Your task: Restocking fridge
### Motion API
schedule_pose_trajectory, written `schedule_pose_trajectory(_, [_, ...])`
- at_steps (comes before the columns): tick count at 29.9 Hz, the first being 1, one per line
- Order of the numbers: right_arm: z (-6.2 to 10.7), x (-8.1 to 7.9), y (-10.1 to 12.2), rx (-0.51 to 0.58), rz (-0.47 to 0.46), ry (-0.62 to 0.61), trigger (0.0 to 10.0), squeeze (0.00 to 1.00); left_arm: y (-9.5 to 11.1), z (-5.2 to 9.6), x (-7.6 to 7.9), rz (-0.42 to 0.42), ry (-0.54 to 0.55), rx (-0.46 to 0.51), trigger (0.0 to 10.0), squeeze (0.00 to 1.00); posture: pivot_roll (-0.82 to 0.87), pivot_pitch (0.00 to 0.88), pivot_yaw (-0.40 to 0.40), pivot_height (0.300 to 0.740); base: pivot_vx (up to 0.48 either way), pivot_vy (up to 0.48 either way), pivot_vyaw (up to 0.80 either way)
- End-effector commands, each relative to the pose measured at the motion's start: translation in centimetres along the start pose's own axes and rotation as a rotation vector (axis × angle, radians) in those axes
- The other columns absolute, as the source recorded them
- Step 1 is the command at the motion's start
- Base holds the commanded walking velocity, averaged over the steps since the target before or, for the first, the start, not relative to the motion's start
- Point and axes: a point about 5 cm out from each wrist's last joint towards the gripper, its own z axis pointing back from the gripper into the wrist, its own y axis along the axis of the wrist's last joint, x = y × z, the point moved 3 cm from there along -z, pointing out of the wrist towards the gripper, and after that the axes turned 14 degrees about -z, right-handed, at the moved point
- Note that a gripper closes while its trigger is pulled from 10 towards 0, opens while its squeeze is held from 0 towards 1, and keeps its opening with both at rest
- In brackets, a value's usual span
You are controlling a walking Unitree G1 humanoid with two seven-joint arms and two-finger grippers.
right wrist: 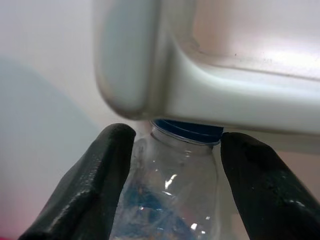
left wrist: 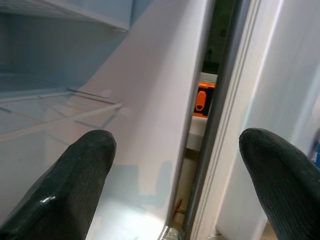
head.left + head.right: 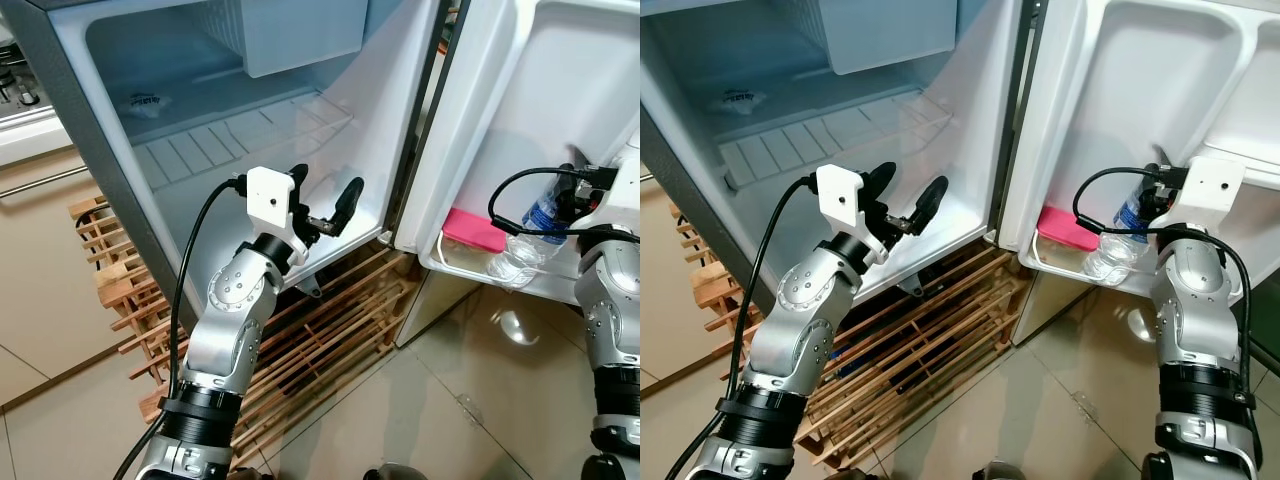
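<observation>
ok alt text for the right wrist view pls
The right gripper has its two black fingers on either side of a clear plastic bottle with a blue cap. The cap sits just beneath a white moulded ledge of the fridge door.

A clear plastic water bottle (image 3: 1120,243) with a blue label and blue cap (image 1: 189,132) stands tilted in the lower door shelf (image 3: 1065,265) of the open fridge (image 3: 250,130), its cap just under a white moulded ledge of the door. Just beside the bottle on the same shelf lies a flat pink pack (image 3: 474,231).
</observation>
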Motion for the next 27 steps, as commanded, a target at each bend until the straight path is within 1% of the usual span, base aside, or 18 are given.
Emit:
schedule_pose_trajectory(1, [0.6,0.8,-2.4,-0.106,0.039,-0.038,10.0,1.00,0.1,-0.4,0.2,-0.010,-0.008,0.000,10.0,0.00,-0.16,0.034,-0.005,0.728,0.000,0.000,0.00])
schedule_pose_trajectory(2, [1.0,1.2,-2.0,-0.100,0.091,-0.093,10.0,1.00,0.1,-0.3,0.2,-0.009,-0.007,0.000,10.0,0.00,-0.17,0.033,-0.012,0.728,0.000,0.000,0.00])
schedule_pose_trajectory(4, [1.1,1.3,-1.8,-0.097,0.106,-0.114,10.0,1.00,0.1,-0.3,0.2,-0.009,-0.007,0.000,10.0,0.00,-0.17,0.033,-0.012,0.728,0.000,0.000,0.00])
schedule_pose_trajectory(5, [1.5,0.7,-1.1,-0.068,0.116,-0.111,10.0,1.00,0.0,-0.2,0.3,-0.008,-0.005,-0.001,10.0,0.00,-0.17,0.032,-0.018,0.728,0.000,0.000,0.00])
schedule_pose_trajectory(7, [2.0,0.0,-0.5,-0.042,0.111,-0.105,10.0,1.00,0.0,-0.2,0.3,-0.007,-0.003,-0.001,10.0,0.00,-0.17,0.031,-0.020,0.728,0.000,0.000,0.00])
schedule_pose_trajectory(9, [2.2,-0.3,-0.4,-0.035,0.107,-0.108,10.0,1.00,0.0,-0.1,0.3,-0.007,-0.002,-0.002,10.0,0.00,-0.17,0.030,-0.021,0.728,0.000,0.000,0.00])
schedule_pose_trajectory(11, [2.9,-1.0,-0.7,-0.051,0.064,-0.104,10.0,1.00,-0.1,-0.1,0.3,-0.006,-0.001,-0.003,10.0,0.00,-0.17,0.028,-0.024,0.728,0.000,0.000,0.00])
schedule_pose_trajectory(13, [3.2,-1.3,-0.9,-0.061,0.047,-0.103,10.0,1.00,-0.1,-0.1,0.3,-0.006,-0.001,-0.003,10.0,0.00,-0.17,0.028,-0.024,0.728,0.000,0.000,0.00])
schedule_pose_trajectory(15, [3.9,-2.0,-1.3,-0.086,-0.027,-0.091,10.0,1.00,-0.1,-0.1,0.3,-0.006,-0.002,-0.003,10.0,0.00,-0.17,0.025,-0.026,0.728,0.000,0.000,0.00])
schedule_pose_trajectory(16, [3.9,-2.0,-1.3,-0.086,-0.027,-0.091,10.0,1.00,-0.1,-0.1,0.3,-0.006,-0.002,-0.003,10.0,0.00,-0.17,0.025,-0.026,0.728,0.000,0.000,0.00])
schedule_pose_trajectory(17, [4.1,-2.3,-1.4,-0.094,-0.052,-0.086,10.0,1.00,-0.1,-0.1,0.3,-0.007,-0.002,-0.002,10.0,0.00,-0.17,0.025,-0.026,0.728,0.000,0.000,0.00])
schedule_pose_trajectory(19, [4.5,-2.8,-1.4,-0.105,-0.133,-0.076,10.0,1.00,-0.1,-0.1,0.3,-0.007,-0.002,-0.001,10.0,0.00,-0.17,0.022,-0.028,0.728,0.000,0.000,0.00])
schedule_pose_trajectory(20, [4.7,-2.9,-1.3,-0.104,-0.158,-0.075,10.0,1.00,-0.1,-0.1,0.3,-0.006,-0.003,0.000,10.0,0.00,-0.18,0.021,-0.028,0.728,0.000,0.000,0.00])
schedule_pose_trajectory(22, [5.0,-3.0,-1.0,-0.100,-0.175,-0.078,10.0,1.00,-0.1,-0.1,0.3,-0.006,-0.004,0.001,10.0,0.00,-0.18,0.019,-0.030,0.728,0.000,0.000,0.00])
schedule_pose_trajectory(25, [5.5,-3.0,-1.0,-0.109,-0.154,-0.090,10.0,1.00,-0.1,-0.2,0.4,-0.006,-0.005,0.001,10.0,0.00,-0.18,0.015,-0.033,0.728,0.000,0.000,0.00])
schedule_pose_trajectory(27, [6.6,-2.9,-1.0,-0.118,-0.110,-0.105,10.0,1.00,0.0,-0.2,0.4,-0.007,-0.008,0.005,10.0,0.00,-0.18,0.012,-0.033,0.728,0.000,0.000,0.00])
